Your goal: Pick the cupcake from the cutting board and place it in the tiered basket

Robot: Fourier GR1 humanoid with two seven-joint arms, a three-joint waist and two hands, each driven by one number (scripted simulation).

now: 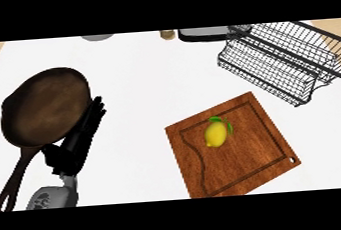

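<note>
A brown wooden cutting board (257, 141) lies at the lower right of the white counter. On it sits a yellow lemon (215, 133) with a green leaf; I see no cupcake. The black wire tiered basket (288, 61) stands at the upper right, just beyond the board's far corner. My left hand (70, 146) shows at the lower left, open with straight fingers pointing up, beside the pan's right edge and far from the board. My right hand does not show.
A dark cast-iron frying pan (43, 106) lies at the left, its handle running to the lower left edge. Along the counter's far edge stand a grey round object (98, 37), a small jar (168, 34) and a dark tray-like item (205, 33).
</note>
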